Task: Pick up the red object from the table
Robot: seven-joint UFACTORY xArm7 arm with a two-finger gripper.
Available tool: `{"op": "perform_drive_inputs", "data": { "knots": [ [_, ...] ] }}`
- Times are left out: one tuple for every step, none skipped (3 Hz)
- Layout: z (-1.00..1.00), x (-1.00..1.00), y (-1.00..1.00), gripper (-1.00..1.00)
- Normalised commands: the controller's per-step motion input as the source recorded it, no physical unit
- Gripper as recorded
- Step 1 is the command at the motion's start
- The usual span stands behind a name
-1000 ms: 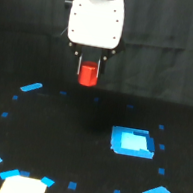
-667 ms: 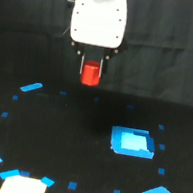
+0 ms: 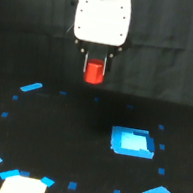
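**Red block in my gripper, clear of the surface**

The black surface (image 3: 51, 143) spreads wide below me, ringed with small blue tape marks, and nothing on it touches what I carry. On it, toward the exterior view's right, lies the larger blue square patch (image 3: 132, 142); at the bottom edge toward the view's left sits a whitish patch (image 3: 23, 187). Both are well apart from me and play no part in the grasp.

My white arm head (image 3: 102, 15) hangs at the top centre of the view, and my gripper (image 3: 94, 73) points straight down from it. The fingers are drawn in narrow and hold the red object (image 3: 94, 73), one dark finger showing on each side of it.

The relation that matters: the red object is not away from my gripper in any direction. It sits between the fingers, directly under my arm head, with its lower end reaching just past the fingertips. It stands upright, its long axis in line with the fingers, so far as this one view shows. It is seen against the dark backdrop, above the surface's far edge, so I judge it lifted clear.

I judge the pick essentially done; what remains is only to hold the grip steady, since a small smooth-looking block could slip if the squeeze eases.
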Motion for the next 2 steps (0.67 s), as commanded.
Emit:
{"op": "perform_drive_inputs", "data": {
  "knots": [
    [0.14, 0.1, -0.05, -0.98],
    [0.4, 0.16, -0.19, -0.98]
  ]
}}
